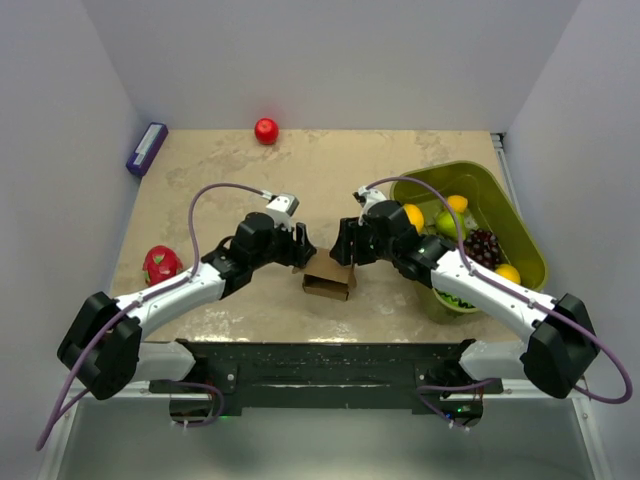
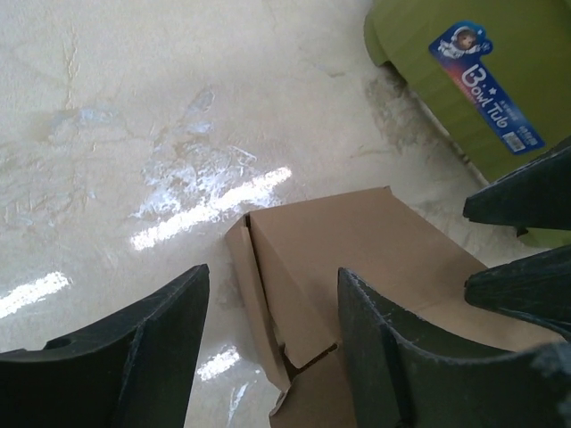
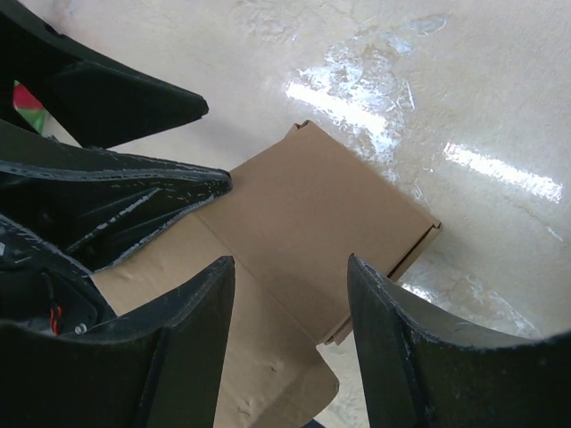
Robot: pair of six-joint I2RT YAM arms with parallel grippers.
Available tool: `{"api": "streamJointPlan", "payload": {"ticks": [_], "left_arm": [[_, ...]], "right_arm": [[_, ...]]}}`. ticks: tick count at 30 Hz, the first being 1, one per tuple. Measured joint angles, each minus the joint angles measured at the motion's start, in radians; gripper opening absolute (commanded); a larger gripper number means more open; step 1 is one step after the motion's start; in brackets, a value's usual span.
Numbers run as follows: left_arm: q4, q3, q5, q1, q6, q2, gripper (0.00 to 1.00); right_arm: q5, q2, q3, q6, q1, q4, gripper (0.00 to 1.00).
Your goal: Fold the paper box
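Note:
The paper box (image 1: 328, 281) is a small brown cardboard piece lying low on the table between the two arms, its flaps partly folded. My left gripper (image 1: 301, 256) stands at its left edge and my right gripper (image 1: 346, 254) at its right edge. In the left wrist view the box's (image 2: 357, 241) near corner, with a slit and a side flap, lies between the open left gripper's (image 2: 272, 330) fingers without being pinched. In the right wrist view the box (image 3: 312, 205) sits under the open right gripper (image 3: 290, 308). The left gripper's fingers (image 3: 134, 196) reach over its far side.
A green basket (image 1: 455, 168) holding oranges, grapes and other fruit stands right of the box, its wall close by in the left wrist view (image 2: 464, 71). A dragon fruit (image 1: 161, 264) lies at the left, a red apple (image 1: 266, 131) at the back, a purple-blue box (image 1: 146, 148) at the back left.

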Motion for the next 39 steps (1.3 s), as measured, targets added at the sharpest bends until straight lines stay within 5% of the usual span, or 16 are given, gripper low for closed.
{"api": "streamJointPlan", "payload": {"ticks": [39], "left_arm": [[0.092, -0.205, 0.028, 0.000, -0.056, -0.026, 0.55]], "right_arm": [[0.010, 0.088, -0.066, 0.064, 0.066, 0.034, 0.53]]}}
